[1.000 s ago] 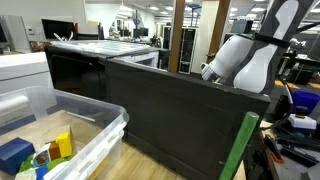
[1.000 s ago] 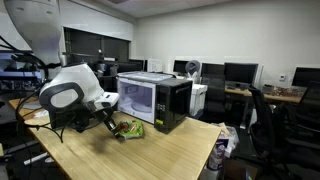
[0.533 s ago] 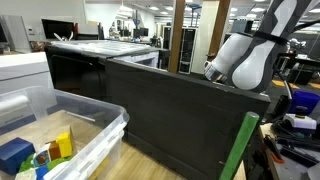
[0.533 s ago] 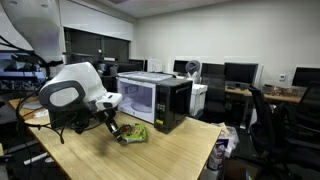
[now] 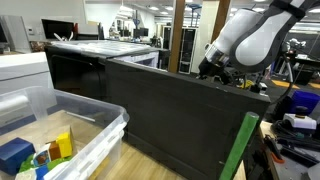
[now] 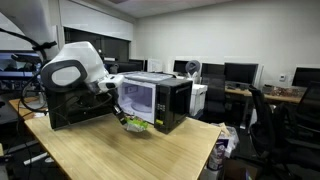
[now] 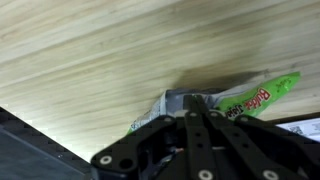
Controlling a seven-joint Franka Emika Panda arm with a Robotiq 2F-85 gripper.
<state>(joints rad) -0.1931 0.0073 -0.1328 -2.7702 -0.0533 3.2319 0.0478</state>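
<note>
My gripper (image 7: 197, 112) is shut on the silvery end of a green snack bag (image 7: 256, 99), and the bag hangs from the closed jaws. In an exterior view the gripper (image 6: 122, 113) holds the bag (image 6: 136, 125) just above the wooden table (image 6: 150, 155), in front of the black microwave (image 6: 156, 100). In the wrist view the wood tabletop (image 7: 100, 50) lies below the bag. In an exterior view only the arm's white wrist (image 5: 250, 38) shows above the microwave's open black door; the bag is hidden there.
The microwave's open black door (image 5: 170, 110) stands beside the arm and also shows in an exterior view (image 6: 72, 108). A clear plastic bin (image 5: 95, 140) holds colourful toys. A small bottle (image 6: 217, 155) stands at the table's edge. Desks and monitors fill the background.
The arm has risen and swung toward the microwave, taking the green bag up off the table. The jaws stayed shut on it.
</note>
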